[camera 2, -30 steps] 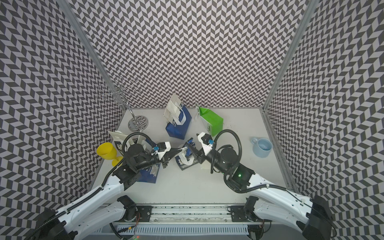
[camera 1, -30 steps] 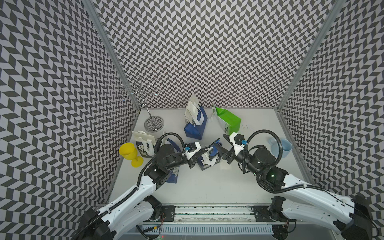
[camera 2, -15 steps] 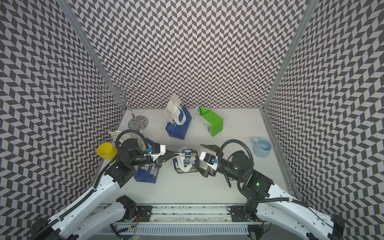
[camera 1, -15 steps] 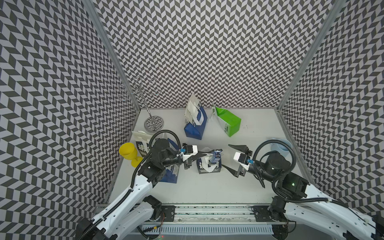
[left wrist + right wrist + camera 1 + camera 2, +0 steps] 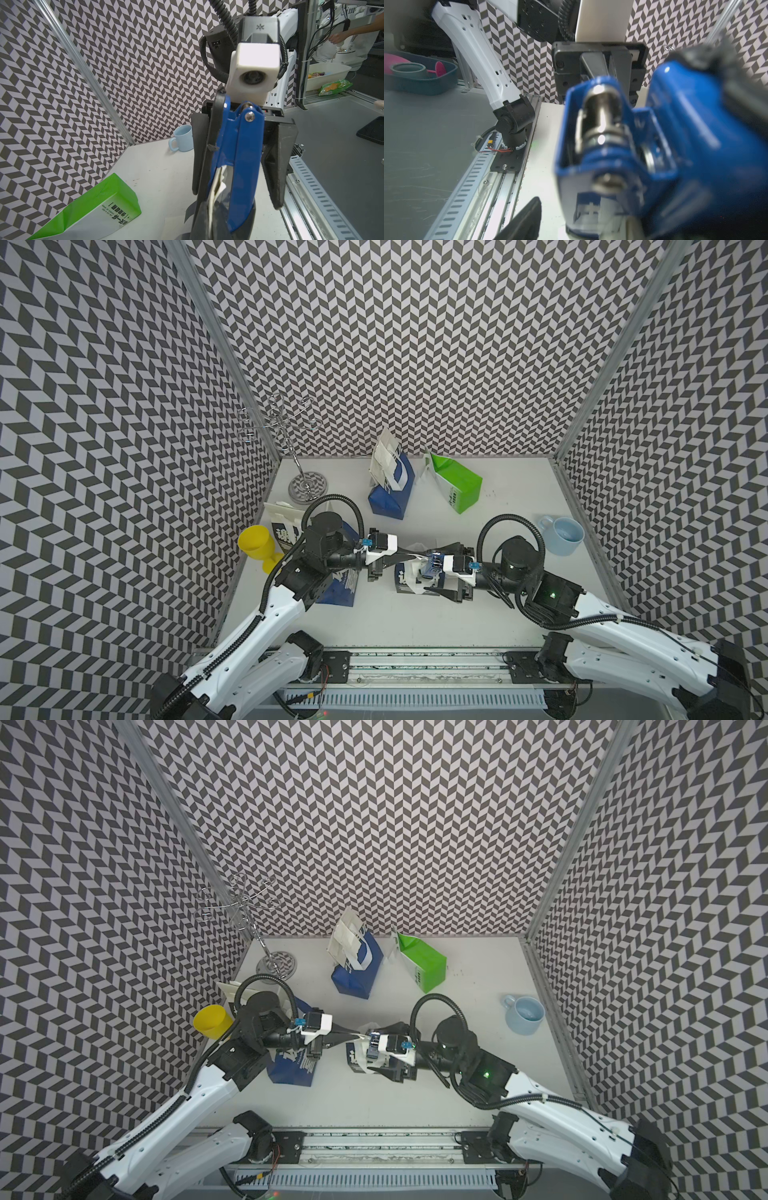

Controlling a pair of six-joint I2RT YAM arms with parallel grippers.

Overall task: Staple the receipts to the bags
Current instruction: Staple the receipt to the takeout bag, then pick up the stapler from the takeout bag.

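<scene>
A small dark blue bag (image 5: 402, 581) hangs from my left gripper over mid-table, seen in both top views. My left gripper (image 5: 405, 561) is shut on a cream receipt (image 5: 217, 188) at the bag's top edge. The slip runs into the mouth of the blue-black stapler (image 5: 433, 566), which stands over the bag. My right gripper (image 5: 434, 571) is open, with one jaw on each side of the stapler (image 5: 239, 158). In the left wrist view there is a gap between the stapler and one right finger (image 5: 278, 166). The right wrist view shows the stapler (image 5: 654, 135) blurred and close.
Behind stand a blue bag (image 5: 392, 493) with receipts (image 5: 384, 458) on its top and a green bag (image 5: 455, 483). Another blue bag (image 5: 340, 591) lies under my left arm, and one (image 5: 284, 526) stands by a yellow cup (image 5: 257, 543). A wire stand (image 5: 305, 485) is back left and a pale blue mug (image 5: 563, 533) to the right.
My right gripper backed off to the right with its jaws wide, then came back left and now straddles the stapler. My left gripper stayed shut on the paper.
</scene>
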